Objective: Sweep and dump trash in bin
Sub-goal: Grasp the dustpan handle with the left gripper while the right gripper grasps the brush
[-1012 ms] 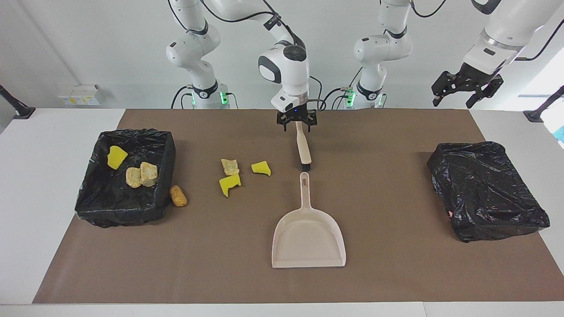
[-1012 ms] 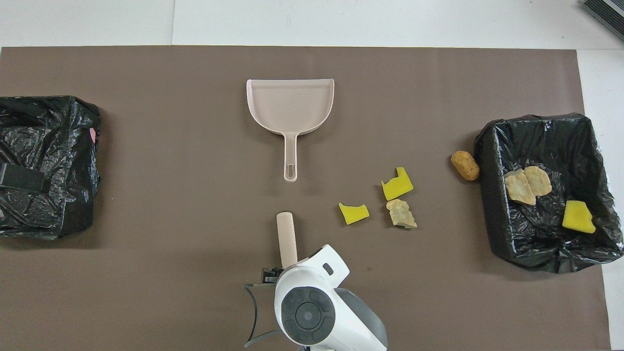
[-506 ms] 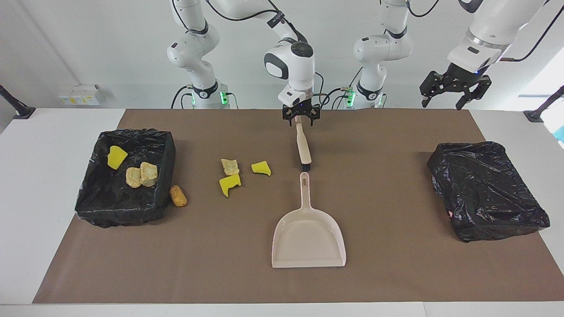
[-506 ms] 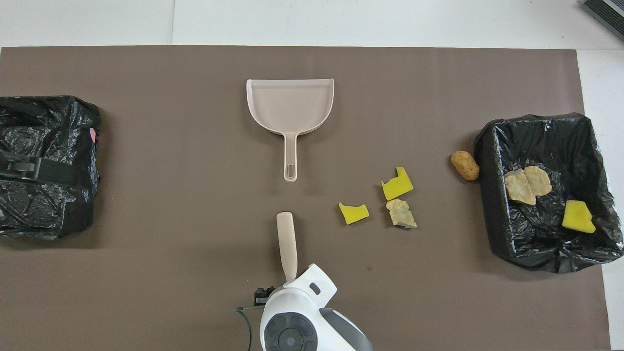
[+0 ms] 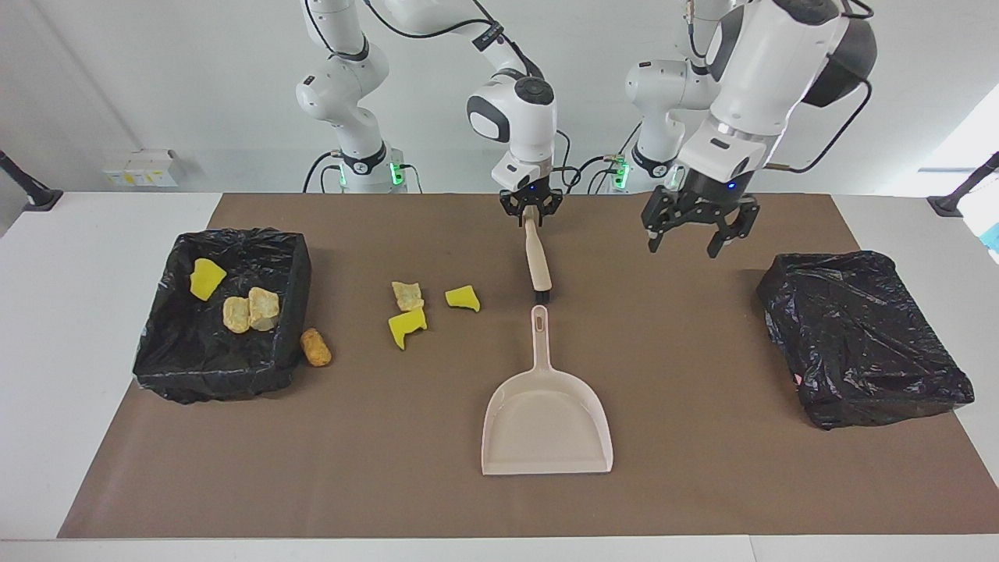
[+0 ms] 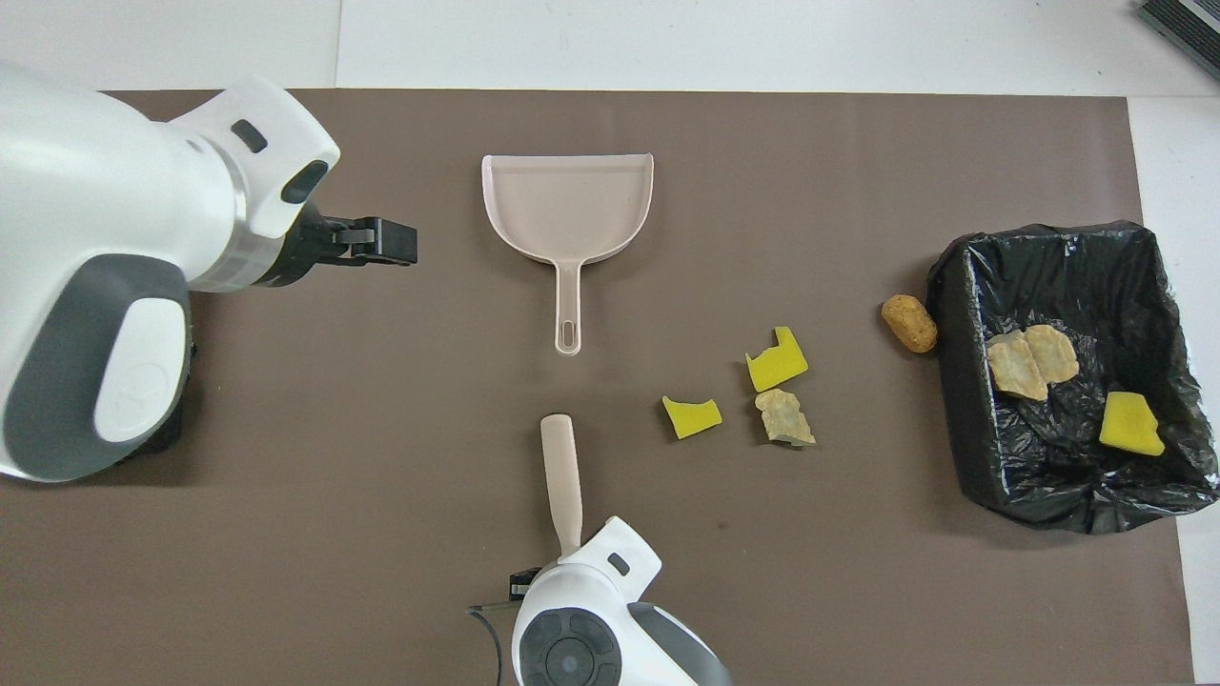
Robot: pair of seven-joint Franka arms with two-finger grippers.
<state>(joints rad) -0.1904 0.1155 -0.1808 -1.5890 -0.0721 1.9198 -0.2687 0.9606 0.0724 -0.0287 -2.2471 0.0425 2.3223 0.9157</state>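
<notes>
The right gripper (image 5: 531, 215) is closing on the stiff, light-looking brush (image 5: 537, 264) at its handle's end, while the left gripper (image 5: 690, 234) hangs open near the rigid dustpan (image 5: 545, 421), whose slim handle looks the best place to grip.

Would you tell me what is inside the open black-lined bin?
The open bin holds two tan lumps side by side and one yellow sponge chunk. Whether bag folds cover anything else cannot be seen.

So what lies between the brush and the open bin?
Four trash pieces: in the overhead view, two yellow sponge chunks and a tan lump near the brush, an orange lump beside the bin.
</notes>
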